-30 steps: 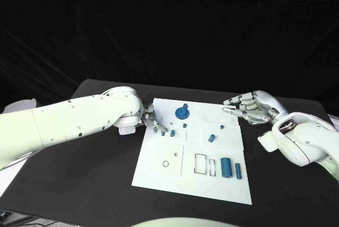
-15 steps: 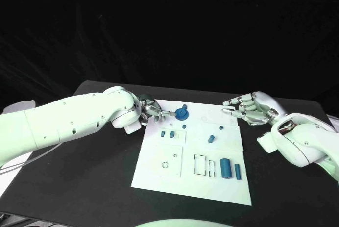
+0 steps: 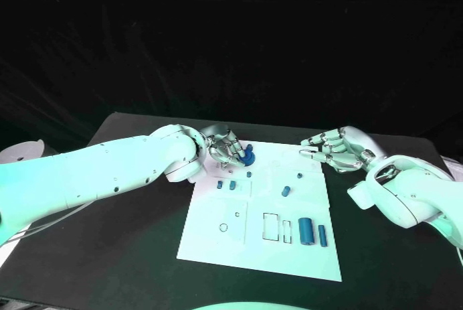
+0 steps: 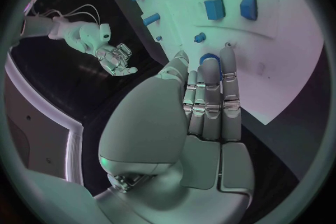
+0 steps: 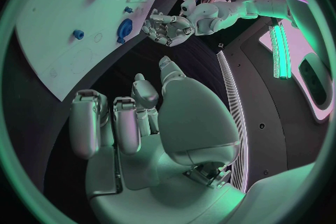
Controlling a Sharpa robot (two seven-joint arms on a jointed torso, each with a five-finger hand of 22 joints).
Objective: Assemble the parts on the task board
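left hand (image 3: pixel 226 149) upper-centre-left, fingers close together over the round blue part (image 3: pixel 247 153), contact cannot be told, nothing held | task board (image 3: pixel 217 236) centre, other parts loose | right hand (image 3: pixel 336 149) upper right, fingers curled, empty, off board | risk: left fingers nudge round part aside, scattering neighbours

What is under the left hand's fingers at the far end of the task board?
The left hand reaches over the round blue part near the far edge of the task board. The part's rim shows beside the fingertips; whether they touch it is hidden by the fingers.
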